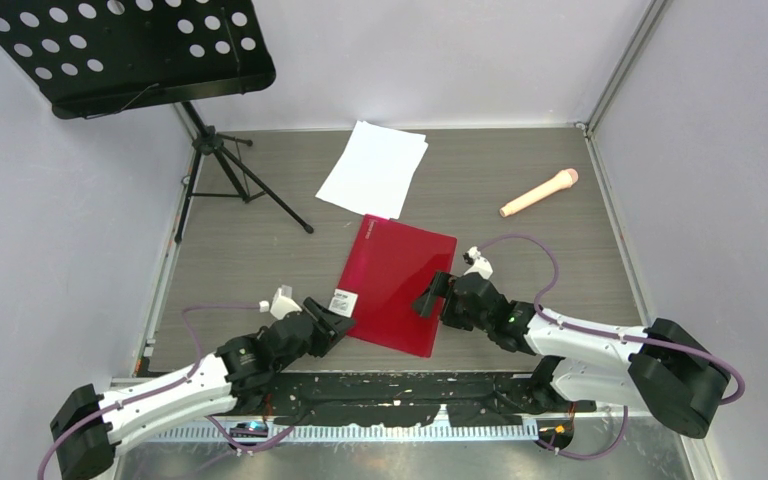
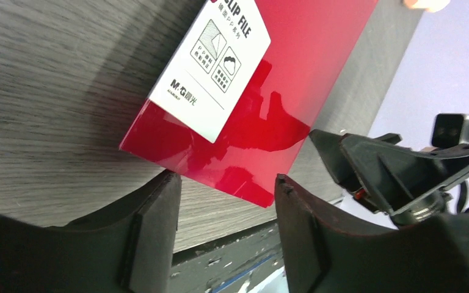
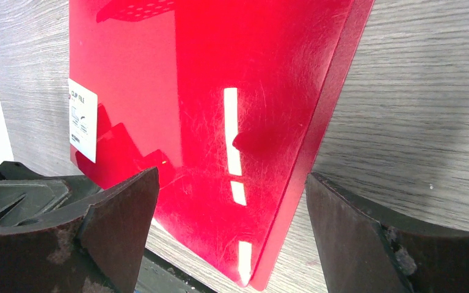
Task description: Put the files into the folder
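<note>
The dark-red folder [image 1: 397, 284] lies closed and flat on the table, its white label sticker [image 1: 341, 301] at its near-left corner. The white files [image 1: 373, 168] lie just beyond its far-left corner, touching it. My left gripper [image 1: 337, 322] is open and empty at the folder's near-left corner; in the left wrist view the folder [image 2: 262, 97] and sticker [image 2: 214, 67] lie just past the fingertips. My right gripper [image 1: 432, 296] is open and empty over the folder's right edge; in the right wrist view the folder [image 3: 220, 122] lies between the open jaws.
A black music stand [image 1: 125, 55] with tripod legs [image 1: 230, 170] stands at the back left. A beige microphone-shaped object [image 1: 539, 192] lies at the back right. Black tape [image 1: 390, 395] lines the table's near edge.
</note>
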`<state>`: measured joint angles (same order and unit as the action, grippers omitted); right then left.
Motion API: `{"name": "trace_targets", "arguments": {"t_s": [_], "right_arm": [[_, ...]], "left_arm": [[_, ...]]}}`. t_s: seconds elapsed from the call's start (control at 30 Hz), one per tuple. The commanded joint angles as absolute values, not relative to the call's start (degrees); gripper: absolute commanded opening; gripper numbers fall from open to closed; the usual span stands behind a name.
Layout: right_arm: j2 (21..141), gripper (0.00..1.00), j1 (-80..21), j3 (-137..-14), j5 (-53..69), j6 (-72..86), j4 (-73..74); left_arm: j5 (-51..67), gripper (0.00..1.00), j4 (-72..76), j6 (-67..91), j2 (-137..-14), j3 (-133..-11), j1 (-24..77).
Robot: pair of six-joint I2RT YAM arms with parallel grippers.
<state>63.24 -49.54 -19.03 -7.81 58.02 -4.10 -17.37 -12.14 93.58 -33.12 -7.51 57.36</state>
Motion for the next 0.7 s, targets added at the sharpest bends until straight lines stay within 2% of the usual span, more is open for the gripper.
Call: {"name": "trace_targets", "arguments": {"t_s": [0.0, 0.17, 0.33, 0.4, 0.47, 0.67], "right_arm": [[62.5, 0.95, -49.9, -18.8, -8.3, 58.2, -0.9], [62.6, 0.95, -49.9, -19.2, -7.8, 57.9, -1.4], [61.0, 0.96, -49.9, -18.7, -7.3, 58.5, -2.6], [60.1, 0.95, -49.9, -18.0, -6.9, 59.2, -3.5], [59.1, 0.95, -49.9, -17.3, -6.5, 59.9, -4.6], [56.0, 0.95, -49.7, -15.4, -6.0, 61.9, -6.0]], "left_arm": [[-22.7, 0.47, -6.7, 94.8, -30.5, -5.6, 57.5], [-23.6, 0.37, -4.4, 95.2, -30.6, -4.7, 57.5], [-23.7, 0.21, -2.7, 96.2, -31.9, -4.7, 57.2], [-23.3, 0.13, -2.2, 96.4, -31.9, -4.7, 56.9], [-23.1, 0.0, -2.6, 96.7, -31.8, -5.0, 56.5], [-22.3, 0.0, -2.3, 99.2, -30.1, -3.9, 55.7]]}}
